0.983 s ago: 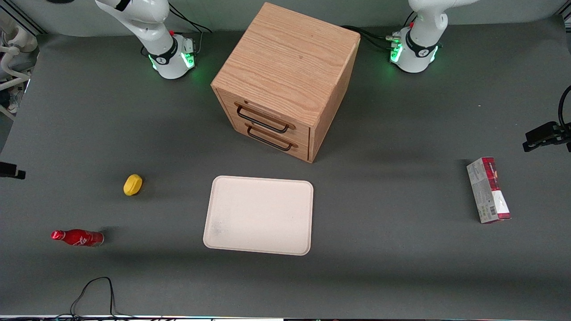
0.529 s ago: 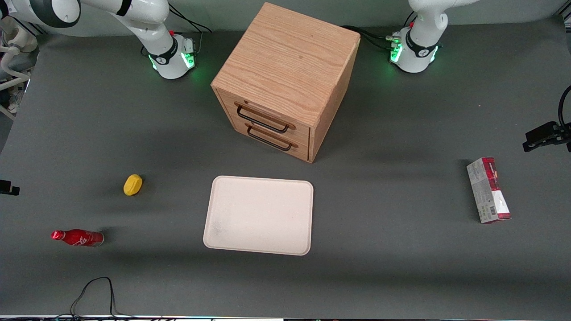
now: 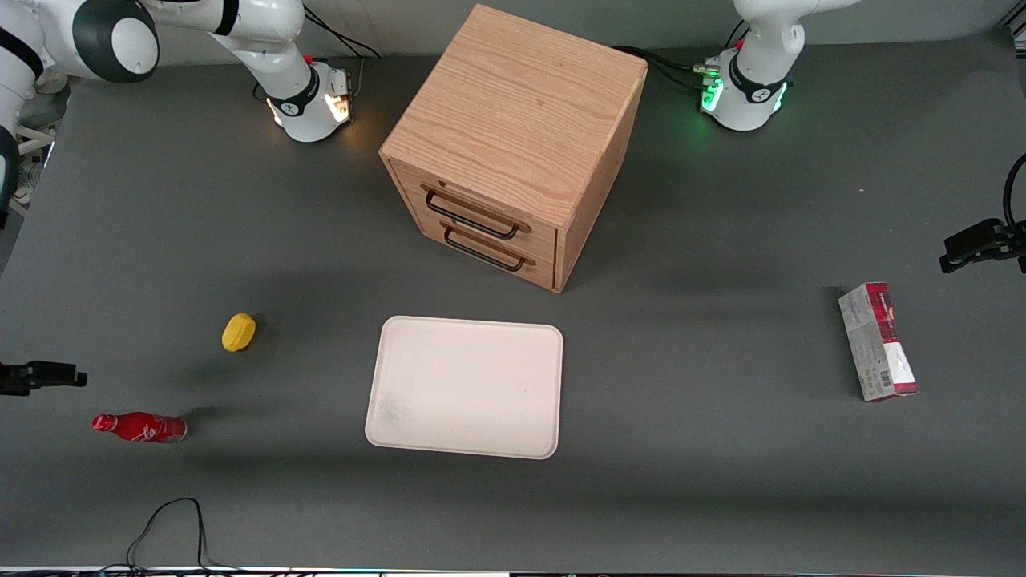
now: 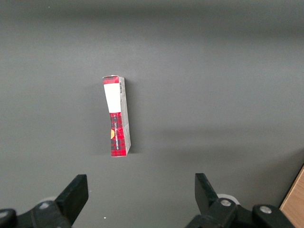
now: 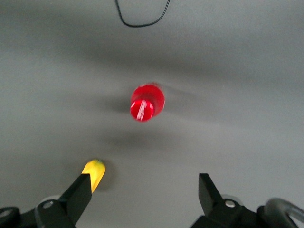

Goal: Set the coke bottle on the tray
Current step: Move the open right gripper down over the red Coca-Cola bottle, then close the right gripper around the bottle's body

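- We see the gripper (image 5: 142, 192) with jaws spread wide and holding nothing, poised above the coke bottle (image 3: 139, 427).
- The bottle stands on the tabletop (image 3: 689, 481) toward the working arm's end, nearer the front camera than the yellow lump (image 3: 238, 332).
- The tray (image 3: 466, 388) lies well apart from the bottle, in front of the wooden drawer cabinet (image 3: 513, 144).

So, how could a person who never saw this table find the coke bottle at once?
Start at the pale tray in front of the wooden drawer cabinet and look toward the working arm's end of the table. There the coke bottle stands upright, nearer the front camera than the yellow lump. It is glossy red with a narrow capped neck; the open hand hovers above it.
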Controlling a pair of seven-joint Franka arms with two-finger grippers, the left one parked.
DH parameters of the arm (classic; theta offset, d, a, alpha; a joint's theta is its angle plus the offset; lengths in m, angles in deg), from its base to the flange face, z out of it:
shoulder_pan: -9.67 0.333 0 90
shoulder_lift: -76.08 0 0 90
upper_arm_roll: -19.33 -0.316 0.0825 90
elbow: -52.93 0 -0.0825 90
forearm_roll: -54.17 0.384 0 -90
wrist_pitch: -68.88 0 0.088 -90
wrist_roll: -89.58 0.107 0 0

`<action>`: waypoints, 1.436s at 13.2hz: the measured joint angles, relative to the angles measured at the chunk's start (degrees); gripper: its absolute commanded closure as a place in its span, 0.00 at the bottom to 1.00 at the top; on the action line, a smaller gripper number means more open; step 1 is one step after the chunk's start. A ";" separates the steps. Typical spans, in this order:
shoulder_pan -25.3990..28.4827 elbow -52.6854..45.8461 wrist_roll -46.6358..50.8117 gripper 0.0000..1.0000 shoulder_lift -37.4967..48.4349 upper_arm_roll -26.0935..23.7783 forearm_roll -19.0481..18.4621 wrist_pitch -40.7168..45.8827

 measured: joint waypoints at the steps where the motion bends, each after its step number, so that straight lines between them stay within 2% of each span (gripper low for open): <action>1: 0.07 0.00 0.54 0.00 -1.20 0.00 0.00 -1.62; 14: 1.63 -0.06 3.91 0.01 -7.03 -0.25 0.00 -11.83; 17: 1.63 -0.06 3.93 0.09 -7.22 -0.25 0.00 -12.03; 19: 1.63 -0.07 3.95 0.09 -7.23 -0.25 0.00 -12.04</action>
